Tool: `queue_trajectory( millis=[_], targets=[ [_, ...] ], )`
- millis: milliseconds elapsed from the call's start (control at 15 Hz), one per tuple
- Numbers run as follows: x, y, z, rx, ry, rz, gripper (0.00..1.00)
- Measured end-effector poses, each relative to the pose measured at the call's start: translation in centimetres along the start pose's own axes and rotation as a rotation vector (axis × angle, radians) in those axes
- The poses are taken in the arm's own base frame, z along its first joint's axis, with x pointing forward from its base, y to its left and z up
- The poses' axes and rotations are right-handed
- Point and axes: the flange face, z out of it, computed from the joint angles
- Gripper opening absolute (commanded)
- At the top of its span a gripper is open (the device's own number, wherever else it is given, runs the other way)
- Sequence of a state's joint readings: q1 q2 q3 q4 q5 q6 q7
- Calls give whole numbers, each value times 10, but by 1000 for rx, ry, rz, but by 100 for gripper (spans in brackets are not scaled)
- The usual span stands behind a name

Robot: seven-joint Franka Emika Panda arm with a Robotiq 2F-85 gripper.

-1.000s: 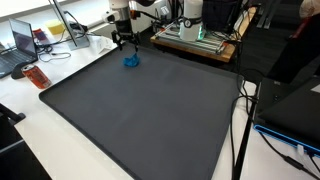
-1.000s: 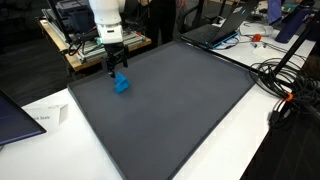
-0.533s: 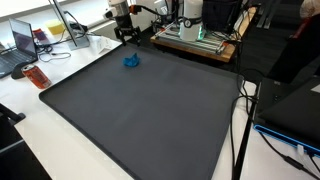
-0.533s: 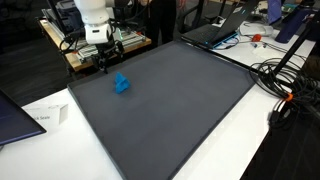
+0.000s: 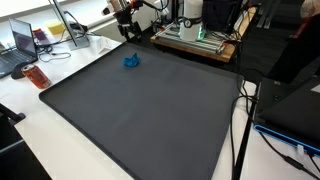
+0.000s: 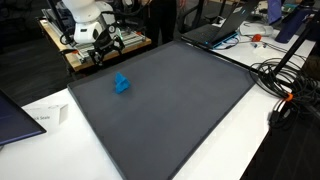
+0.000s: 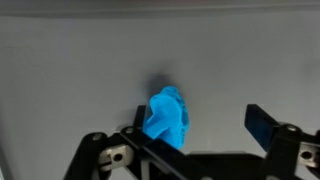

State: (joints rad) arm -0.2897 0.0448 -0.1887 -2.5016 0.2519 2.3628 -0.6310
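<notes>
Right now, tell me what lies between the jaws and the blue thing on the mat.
Nothing. Only bare dark mat shows between the open jaws and the blue crumpled thing, seen in both exterior views.

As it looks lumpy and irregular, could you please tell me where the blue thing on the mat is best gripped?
Probably across the narrow middle of the blue lump, coming straight down from above: it lies alone on the flat mat, longer than wide in the wrist view, so the open hand could straddle its long sides.
</notes>
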Motion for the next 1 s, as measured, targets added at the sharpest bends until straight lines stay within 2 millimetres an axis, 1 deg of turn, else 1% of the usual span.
queue_trajectory(
  millis=[200,533,800,1000],
  targets=[
    [-3,7,-2,68,56,99,100],
    [-16,31,-4,112,120,231,100],
    [-30,53,-5,149,146,376,100],
    [-36,62,-2,173,148,498,100]
  ],
)
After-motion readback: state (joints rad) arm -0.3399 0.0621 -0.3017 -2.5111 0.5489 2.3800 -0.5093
